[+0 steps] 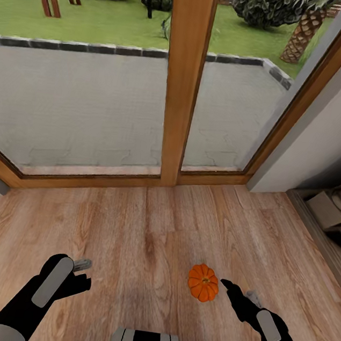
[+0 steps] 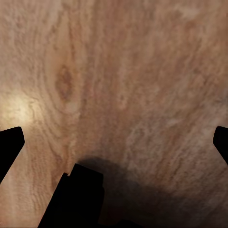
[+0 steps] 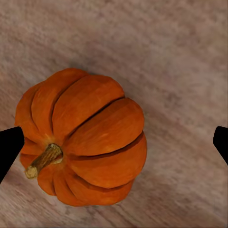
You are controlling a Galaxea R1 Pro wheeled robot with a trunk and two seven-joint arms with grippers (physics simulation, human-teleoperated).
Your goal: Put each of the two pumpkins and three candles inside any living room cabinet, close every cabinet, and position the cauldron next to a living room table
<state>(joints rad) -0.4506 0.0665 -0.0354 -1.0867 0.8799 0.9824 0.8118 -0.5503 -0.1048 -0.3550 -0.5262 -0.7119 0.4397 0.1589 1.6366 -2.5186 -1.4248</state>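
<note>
Right gripper [image 1: 228, 285] sits lower right of the head view, jaws spread wide with nothing in them, just to the right of the pumpkin [image 3: 80, 142], so it isn't yet lined up for a grab. Left gripper [image 1: 81, 272], lower left, hangs open too, idle. The pumpkin's on the wood floor [image 1: 146, 227], with the big glass door [image 1: 183, 80] up top.

My head looks down over the floor [image 1: 145, 232] toward the window [image 1: 93, 100]; both wrists face that floor closely.
</note>
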